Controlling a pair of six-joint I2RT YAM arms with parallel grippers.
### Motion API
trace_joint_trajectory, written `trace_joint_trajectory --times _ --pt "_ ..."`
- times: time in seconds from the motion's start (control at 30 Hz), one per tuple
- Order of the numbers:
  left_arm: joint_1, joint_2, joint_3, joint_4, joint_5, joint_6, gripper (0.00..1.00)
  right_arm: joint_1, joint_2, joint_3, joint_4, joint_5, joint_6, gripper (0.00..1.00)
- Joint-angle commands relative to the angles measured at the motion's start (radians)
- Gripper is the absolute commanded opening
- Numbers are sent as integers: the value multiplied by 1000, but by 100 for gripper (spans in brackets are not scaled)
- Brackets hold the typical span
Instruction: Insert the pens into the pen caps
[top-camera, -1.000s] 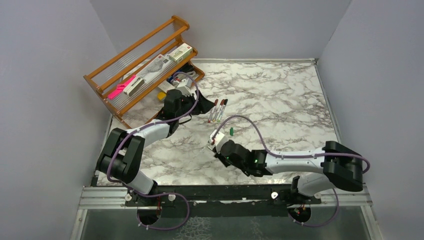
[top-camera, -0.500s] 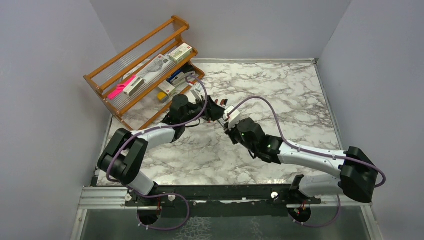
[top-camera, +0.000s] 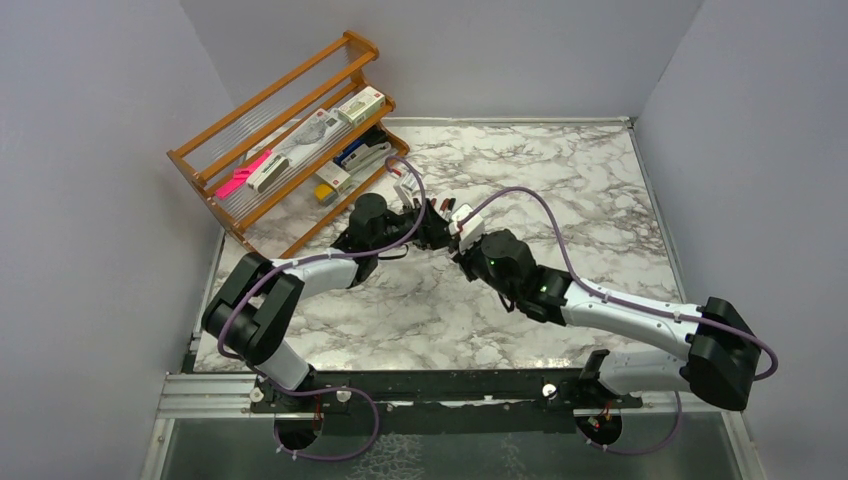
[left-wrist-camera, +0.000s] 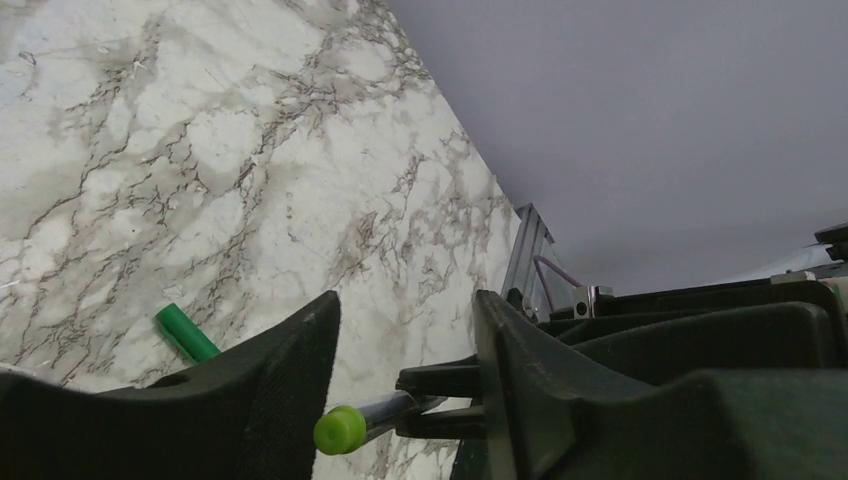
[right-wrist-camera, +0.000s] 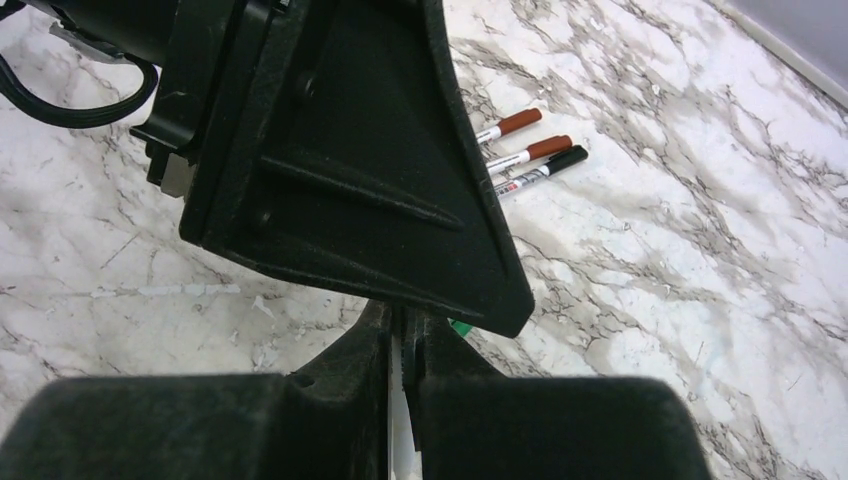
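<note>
Pen (left-wrist-camera: 365, 418), we judge, is light, stiff, slick; right claw (right-wrist-camera: 402, 332) pinches its barrel, left claw (left-wrist-camera: 405, 330) gapes around it.

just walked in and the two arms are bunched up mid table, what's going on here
The right gripper is shut on a thin white pen and holds its green end in the gap between the fingers of the open left gripper, above the marble table. It looks like a handover, though the left gripper has not closed on it. The green cap lies loose on the table, so this pen is not yet capped.
</note>
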Motion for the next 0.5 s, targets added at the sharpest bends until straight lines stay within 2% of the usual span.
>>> trace_joint_trajectory --times 0.0,0.13,0.33,0.47 --pt "-10 -2 -12 41 32 -4 49 -15 -19 34 27 4 -33 1" --pt "-10 -9 -20 44 22 -3 34 -28 -8 39 21 9 -34 1" --pt "-10 9 -21 45 19 -1 0 -47 2 43 21 14 -28 1" --pt "-10 28 -22 50 6 -5 0 -52 4 44 22 15 -23 1"
